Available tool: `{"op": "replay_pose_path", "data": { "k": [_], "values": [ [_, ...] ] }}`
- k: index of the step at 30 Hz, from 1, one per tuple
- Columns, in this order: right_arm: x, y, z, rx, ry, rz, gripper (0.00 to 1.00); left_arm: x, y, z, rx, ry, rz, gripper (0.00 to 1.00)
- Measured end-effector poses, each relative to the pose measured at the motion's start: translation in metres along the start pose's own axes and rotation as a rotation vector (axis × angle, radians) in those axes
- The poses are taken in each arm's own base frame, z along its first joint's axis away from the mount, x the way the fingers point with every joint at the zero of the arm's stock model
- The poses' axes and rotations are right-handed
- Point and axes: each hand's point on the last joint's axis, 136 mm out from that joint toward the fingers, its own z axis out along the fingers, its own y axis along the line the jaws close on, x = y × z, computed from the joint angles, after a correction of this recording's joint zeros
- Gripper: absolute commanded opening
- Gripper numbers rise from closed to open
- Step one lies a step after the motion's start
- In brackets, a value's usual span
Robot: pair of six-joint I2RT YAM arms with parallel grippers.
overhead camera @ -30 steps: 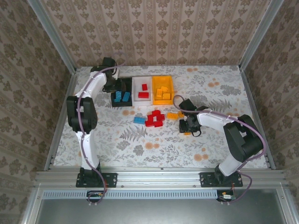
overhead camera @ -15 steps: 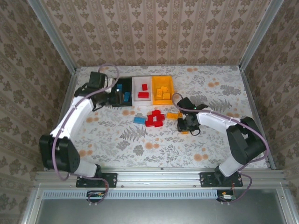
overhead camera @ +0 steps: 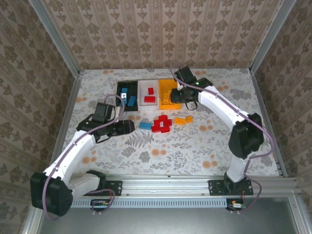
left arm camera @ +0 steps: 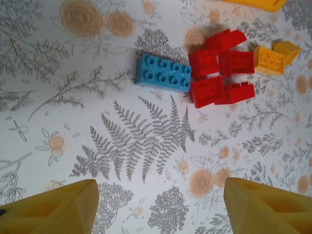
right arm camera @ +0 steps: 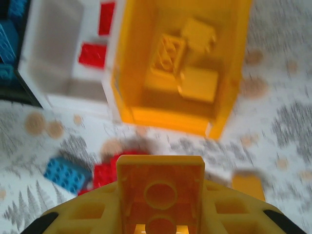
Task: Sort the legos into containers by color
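— Both, seen from above?
— Yes: the right end effector (overhead camera: pixel 179 99) hangs at the near right corner of the orange bin (overhead camera: pixel 162 97); the left end effector (overhead camera: pixel 130 127) has the blue lego (overhead camera: pixel 145 125) just ahead on the desk (overhead camera: pixel 195 151).
— Left wrist?
— Released, fingers (left arm camera: pixel 53 209) wide apart; red legos (left arm camera: pixel 219 73) lie beyond the blue one, to the right.
— Right wrist?
— Clenched on an orange lego (right arm camera: pixel 161 183); bin straight ahead.

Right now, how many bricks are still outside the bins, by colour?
Blue bricks: 1
Red bricks: 5
Orange-yellow bricks on the table: 2
Orange-yellow brick held in the right end effector: 1
Total: 9
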Motion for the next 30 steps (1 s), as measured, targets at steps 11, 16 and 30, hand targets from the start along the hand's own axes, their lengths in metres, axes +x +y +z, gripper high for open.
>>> {"op": "replay_pose_path", "data": {
  "k": [11,16,30],
  "values": [
    [-0.058,0.002,0.108,0.039,0.000,-0.029,0.35,0.031,0.000,0.006,0.015,0.038,-0.032,0.75],
    [-0.046,-0.013,0.142,0.069,0.056,-0.037,0.58,0.033,0.001,0.009,0.010,0.051,-0.039,0.80],
    [-0.026,-0.015,0.039,0.016,-0.020,0.013,0.64,-0.010,-0.006,0.060,-0.056,0.156,0.073,0.93]
  ]
}}
